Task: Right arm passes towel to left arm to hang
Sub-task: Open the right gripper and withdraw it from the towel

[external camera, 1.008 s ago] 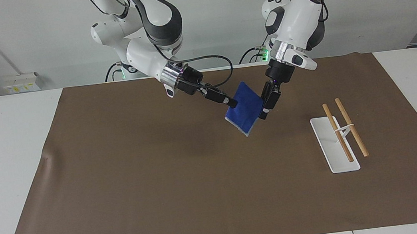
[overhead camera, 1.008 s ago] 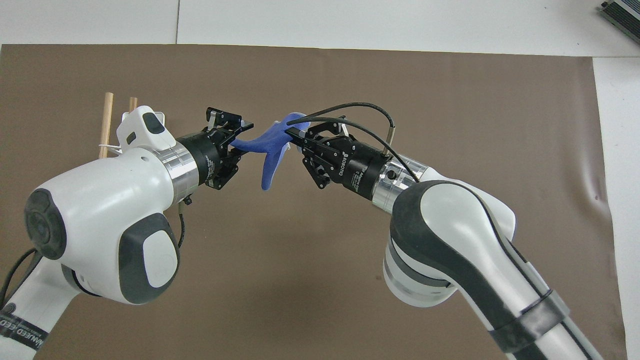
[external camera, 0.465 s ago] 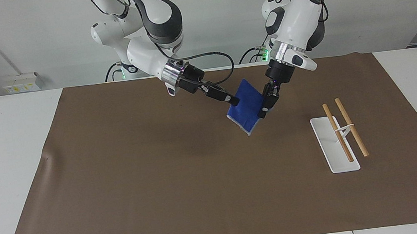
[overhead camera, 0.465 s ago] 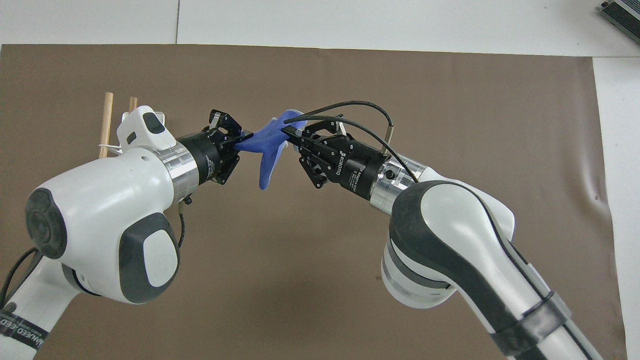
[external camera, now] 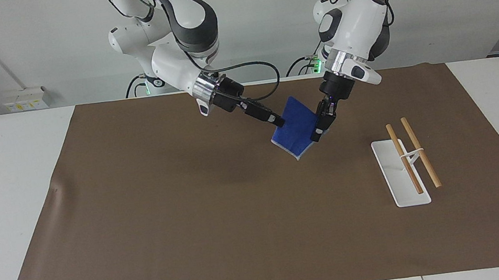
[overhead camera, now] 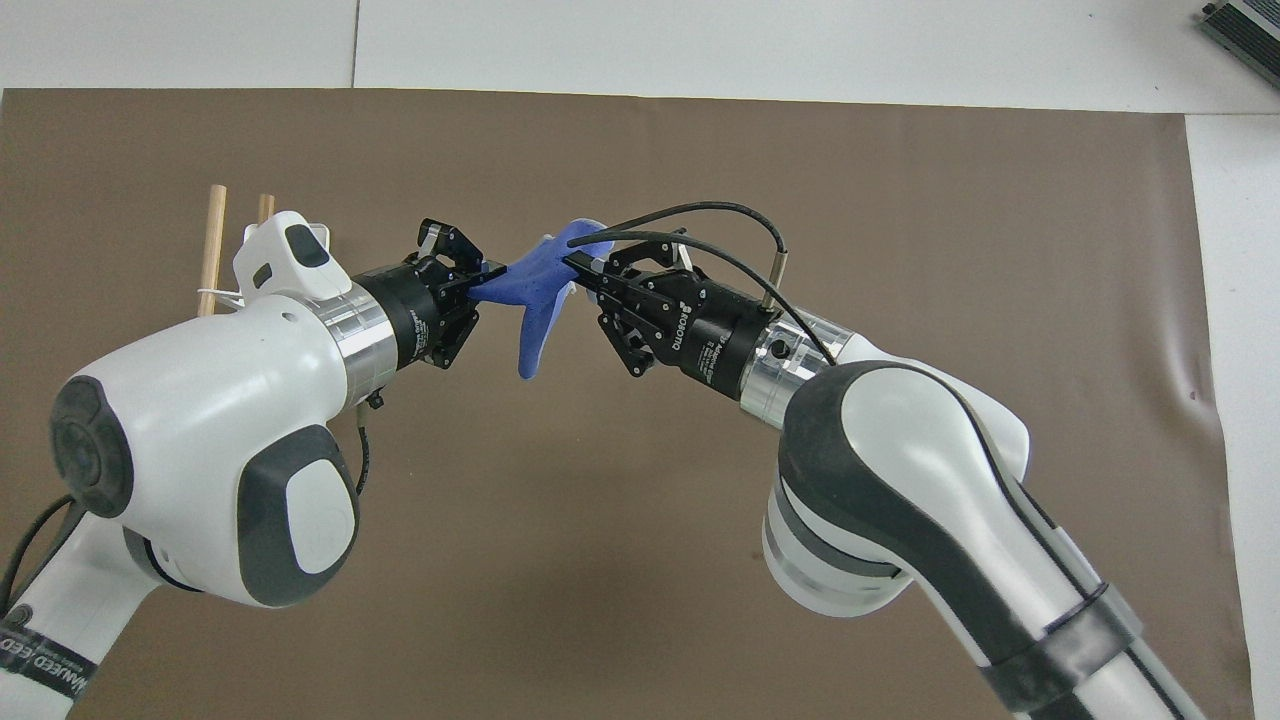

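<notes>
Two grippers flank towel, hanging lengthwise downward.

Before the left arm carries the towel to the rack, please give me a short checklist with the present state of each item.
1. Left gripper shut on the towel: ok.
2. Right gripper has let go of the towel: cannot tell.
3. Towel hangs above the brown mat, not touching it: ok.
4. Rack stands upright on the mat, toward the left arm's end: ok.
5. Both wooden bars bare: ok.
</notes>
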You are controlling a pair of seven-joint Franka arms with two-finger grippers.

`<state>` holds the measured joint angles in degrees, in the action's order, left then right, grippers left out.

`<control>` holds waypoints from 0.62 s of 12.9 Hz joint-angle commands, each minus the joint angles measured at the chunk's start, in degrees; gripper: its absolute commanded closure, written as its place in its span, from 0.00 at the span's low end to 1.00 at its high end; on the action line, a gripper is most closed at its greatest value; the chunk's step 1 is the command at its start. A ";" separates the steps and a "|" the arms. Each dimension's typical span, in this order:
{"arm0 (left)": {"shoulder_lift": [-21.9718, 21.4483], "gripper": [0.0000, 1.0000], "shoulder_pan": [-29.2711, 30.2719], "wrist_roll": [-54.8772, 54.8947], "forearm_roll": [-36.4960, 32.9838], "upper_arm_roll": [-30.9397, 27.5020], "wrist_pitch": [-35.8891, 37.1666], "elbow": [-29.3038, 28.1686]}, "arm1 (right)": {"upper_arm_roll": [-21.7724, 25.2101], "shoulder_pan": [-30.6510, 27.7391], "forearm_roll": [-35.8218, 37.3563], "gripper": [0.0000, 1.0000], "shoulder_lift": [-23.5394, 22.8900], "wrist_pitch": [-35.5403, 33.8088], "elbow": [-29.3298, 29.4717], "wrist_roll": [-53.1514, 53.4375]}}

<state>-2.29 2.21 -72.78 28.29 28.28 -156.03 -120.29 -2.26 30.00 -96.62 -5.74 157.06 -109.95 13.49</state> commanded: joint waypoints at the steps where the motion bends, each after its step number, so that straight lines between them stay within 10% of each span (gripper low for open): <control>1: 0.88 1.00 0.95 3.95 0.98 0.37 -1.73 0.32 | -0.55 -0.12 11.48 0.00 -0.59 4.98 -1.57 -5.39; 8: 4.22 1.00 1.92 16.34 0.98 -3.84 -3.31 0.15 | 0.15 -6.33 38.39 0.00 -0.50 6.24 -7.38 -18.76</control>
<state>0.64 4.14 -59.68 28.29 24.93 -157.84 -120.29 -1.84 26.64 -63.78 -6.71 163.51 -116.32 -2.45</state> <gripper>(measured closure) 0.978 0.000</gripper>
